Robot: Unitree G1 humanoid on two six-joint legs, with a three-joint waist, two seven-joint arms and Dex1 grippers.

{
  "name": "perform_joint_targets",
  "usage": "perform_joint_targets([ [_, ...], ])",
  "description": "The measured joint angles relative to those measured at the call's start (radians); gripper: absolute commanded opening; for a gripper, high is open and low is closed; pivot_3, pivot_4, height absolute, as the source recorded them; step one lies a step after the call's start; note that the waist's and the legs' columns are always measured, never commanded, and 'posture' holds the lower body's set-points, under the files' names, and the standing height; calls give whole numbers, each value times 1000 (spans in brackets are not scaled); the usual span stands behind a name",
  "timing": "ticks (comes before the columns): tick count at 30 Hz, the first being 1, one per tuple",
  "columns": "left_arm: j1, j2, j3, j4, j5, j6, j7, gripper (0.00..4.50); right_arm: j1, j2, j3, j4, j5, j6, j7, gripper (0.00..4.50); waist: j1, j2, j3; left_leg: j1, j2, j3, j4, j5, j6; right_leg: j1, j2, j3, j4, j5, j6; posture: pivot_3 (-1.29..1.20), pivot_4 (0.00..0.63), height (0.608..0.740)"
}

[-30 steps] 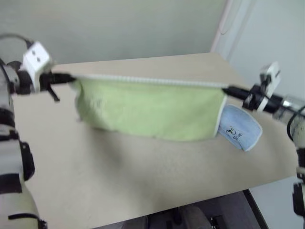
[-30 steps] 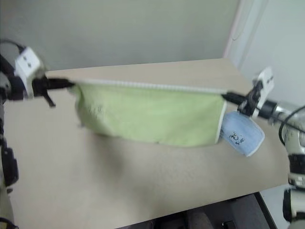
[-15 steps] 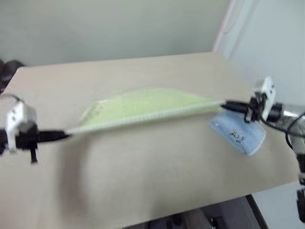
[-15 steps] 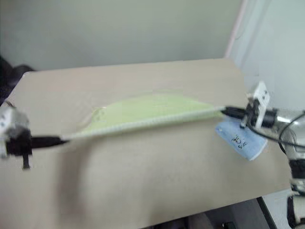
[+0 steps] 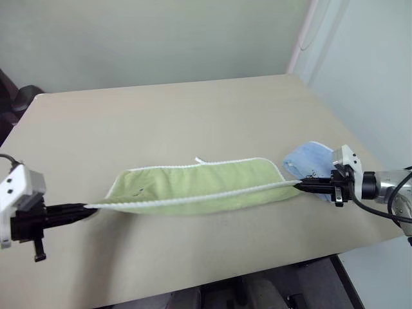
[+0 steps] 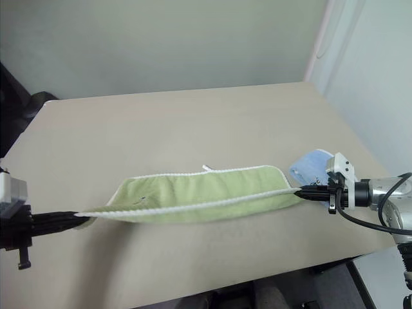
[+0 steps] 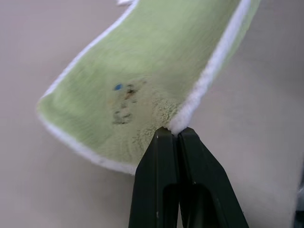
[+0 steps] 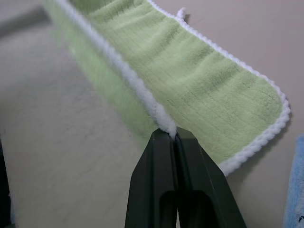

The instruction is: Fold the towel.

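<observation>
Across the table (image 5: 161,122) partly lies the towel (image 5: 199,187), its near long edge held up; left hand (image 5: 87,209) and right hand (image 5: 302,185) each clamped on a white-edged end, blue cloth (image 5: 308,161) just beside.

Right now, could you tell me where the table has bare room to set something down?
The table is bare between the towel and its far edge, and along the near edge in front of the towel. It is crowded at the right end, where the right gripper pinches the towel's corner beside the blue cloth; the left gripper holds the other corner.
</observation>
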State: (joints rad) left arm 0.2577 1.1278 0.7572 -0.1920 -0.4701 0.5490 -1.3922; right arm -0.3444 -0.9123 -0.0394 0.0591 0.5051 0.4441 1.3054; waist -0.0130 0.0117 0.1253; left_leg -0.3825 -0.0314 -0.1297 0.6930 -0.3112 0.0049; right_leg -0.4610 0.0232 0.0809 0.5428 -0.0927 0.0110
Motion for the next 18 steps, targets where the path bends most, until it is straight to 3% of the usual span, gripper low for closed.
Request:
perform_joint_targets([
  [8,-297,30,-335,353,101,-180,27,18,-117,63,25,105,-63,-4,-73,0,1,-2,-4,1,0,0,0,3,3,-5,0,0,9,17,-21,0,150,740],
  [18,-746,-75,-646,714,265,-355,76,18,-324,163,105,380,-245,-137,-150,0,5,-5,-6,2,-1,0,-2,3,5,-7,-1,0,12,20,-18,0,150,740],
])
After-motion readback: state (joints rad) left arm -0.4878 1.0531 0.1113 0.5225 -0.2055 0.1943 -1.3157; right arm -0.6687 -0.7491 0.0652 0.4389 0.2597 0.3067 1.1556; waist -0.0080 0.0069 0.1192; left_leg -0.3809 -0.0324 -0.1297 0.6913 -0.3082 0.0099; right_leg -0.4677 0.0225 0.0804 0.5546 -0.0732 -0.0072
